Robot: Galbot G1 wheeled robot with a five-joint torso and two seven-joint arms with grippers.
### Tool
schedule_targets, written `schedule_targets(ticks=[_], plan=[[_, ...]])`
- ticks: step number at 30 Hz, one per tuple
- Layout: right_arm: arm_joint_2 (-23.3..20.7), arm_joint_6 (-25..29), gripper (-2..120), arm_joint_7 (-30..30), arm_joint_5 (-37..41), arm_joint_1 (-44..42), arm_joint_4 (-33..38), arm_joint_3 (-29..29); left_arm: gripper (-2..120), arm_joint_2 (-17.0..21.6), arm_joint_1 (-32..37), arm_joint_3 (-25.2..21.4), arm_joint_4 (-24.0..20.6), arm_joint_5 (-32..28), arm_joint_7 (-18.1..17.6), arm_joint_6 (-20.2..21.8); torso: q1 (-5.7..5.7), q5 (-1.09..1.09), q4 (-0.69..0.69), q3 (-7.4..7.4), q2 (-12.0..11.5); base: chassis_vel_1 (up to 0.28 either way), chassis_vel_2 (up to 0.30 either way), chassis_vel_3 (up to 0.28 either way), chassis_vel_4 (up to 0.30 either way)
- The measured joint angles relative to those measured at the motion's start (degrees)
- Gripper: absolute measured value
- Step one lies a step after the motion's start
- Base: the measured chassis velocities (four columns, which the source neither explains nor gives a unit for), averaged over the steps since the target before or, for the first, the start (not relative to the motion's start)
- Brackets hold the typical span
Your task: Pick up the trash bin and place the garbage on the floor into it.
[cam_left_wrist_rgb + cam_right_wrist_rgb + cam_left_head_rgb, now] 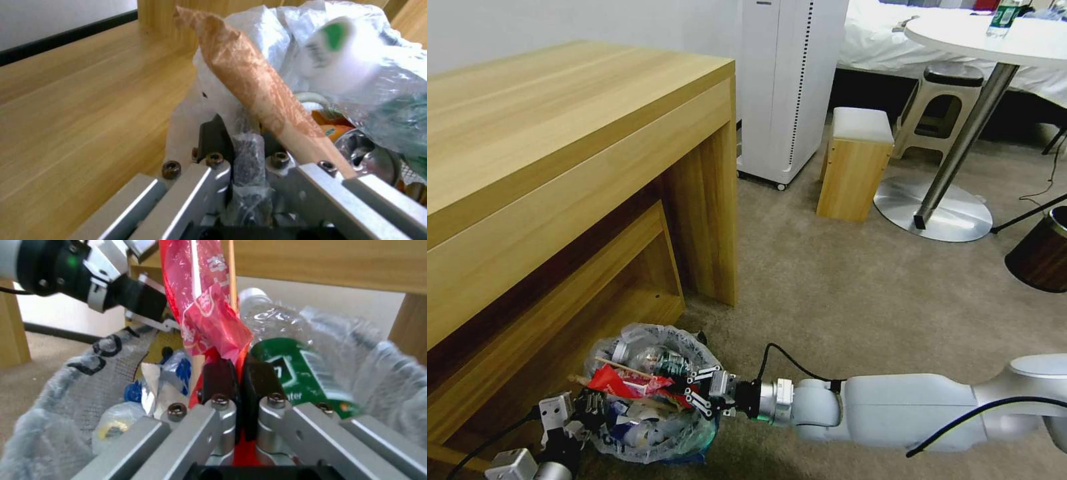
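With my left gripper clenched on the trash bin rim, beside the desk, my right gripper pinches a red wrapper over it; next, release.

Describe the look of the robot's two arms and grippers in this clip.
The right arm has smooth white-grey shells, a black cable looped along it and a green light at the black wrist. The right gripper and left gripper have bare silver linkage bars with dark screws and black finger pads.
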Motion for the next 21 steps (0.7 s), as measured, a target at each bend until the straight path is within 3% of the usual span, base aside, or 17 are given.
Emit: schedule_targets(ticks=[8,21], plan=[[0.0,-0.8,2,0.8,0.5,-0.2,1.0,-0.2,3,0.0,-0.1,0.1,0.0,0.0,0.0,-0.1,0.00,-0.01,0.00,0.00,0.0,0.000,0.000,0.000,0.000],[-1.9,-0.9,50,0.5,-0.4,-1.8,1.9,1.1,3,-0.1,0.1,0.1,0.0,0.1,0.1,-0.2,0.00,0.00,0.00,0.00,0.0,0.000,0.000,0.000,0.000]])
